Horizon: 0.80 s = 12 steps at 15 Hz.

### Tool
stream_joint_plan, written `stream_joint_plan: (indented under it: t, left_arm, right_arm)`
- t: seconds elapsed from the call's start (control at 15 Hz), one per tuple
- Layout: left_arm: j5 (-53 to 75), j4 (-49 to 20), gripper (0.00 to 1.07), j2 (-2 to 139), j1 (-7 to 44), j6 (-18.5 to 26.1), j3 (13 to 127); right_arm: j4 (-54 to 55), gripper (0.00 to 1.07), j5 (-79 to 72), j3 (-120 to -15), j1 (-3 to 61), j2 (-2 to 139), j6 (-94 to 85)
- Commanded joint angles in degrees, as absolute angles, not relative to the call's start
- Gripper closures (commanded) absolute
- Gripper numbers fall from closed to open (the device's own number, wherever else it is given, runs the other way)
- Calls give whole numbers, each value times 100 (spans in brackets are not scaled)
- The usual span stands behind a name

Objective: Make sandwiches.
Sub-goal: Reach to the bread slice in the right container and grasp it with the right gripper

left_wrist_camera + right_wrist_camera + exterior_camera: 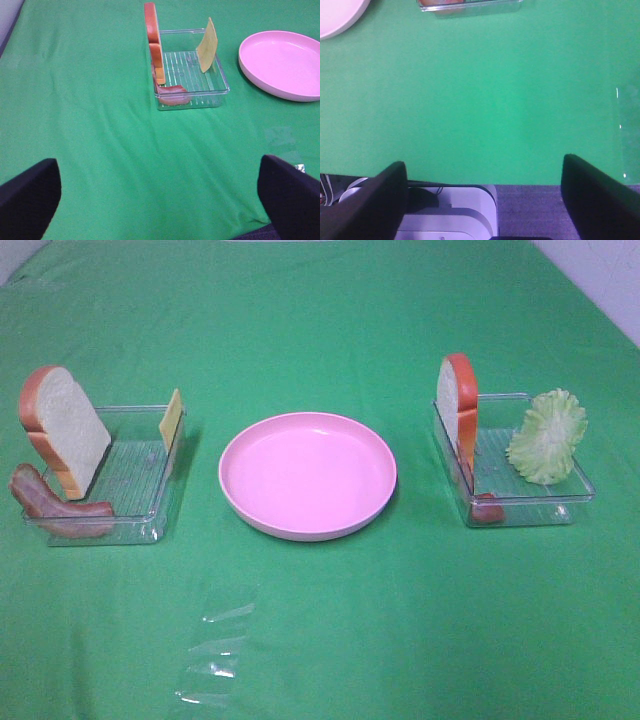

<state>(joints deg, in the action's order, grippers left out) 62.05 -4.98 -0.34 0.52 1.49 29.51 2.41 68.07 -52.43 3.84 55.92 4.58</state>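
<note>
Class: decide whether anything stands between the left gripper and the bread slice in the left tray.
Only bare green cloth lies between the left gripper and the tray. The tray's near wall and a bacon strip sit before the bread slice.

Bread (65, 430), bacon (60, 505), trays (140, 528): two; lettuce (548, 437), cheese (172, 420), plate (300, 528): one

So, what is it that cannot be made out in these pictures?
- Reddish-brown bacon strip in the right clear plastic tray: exterior high view, partly hidden by the white bread slice and the tray wall.
- The same tray, right wrist view: cut off by the picture edge, contents unreadable.
- Transparent glinting patch on the green cloth: exterior high view, too faint to identify.
</note>
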Motion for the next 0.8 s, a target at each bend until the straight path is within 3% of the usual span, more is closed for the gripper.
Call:
stream_joint_plan:
  t: [0.07, 0.27, 0.8]
  left_arm:
    - [6176, -550, 7, -120, 46, 115, 2956]
    - [6176, -550, 7, -120, 46, 115, 2956]
    - [6176, -550, 7, -120, 46, 115, 2956]
  right_arm:
    - [264, 27, 6818, -6159, 372, 6927, 613]
    - [275, 27, 6870, -7443, 372, 8457, 791]
    - [779, 27, 7191, -10170, 378, 10686, 653]
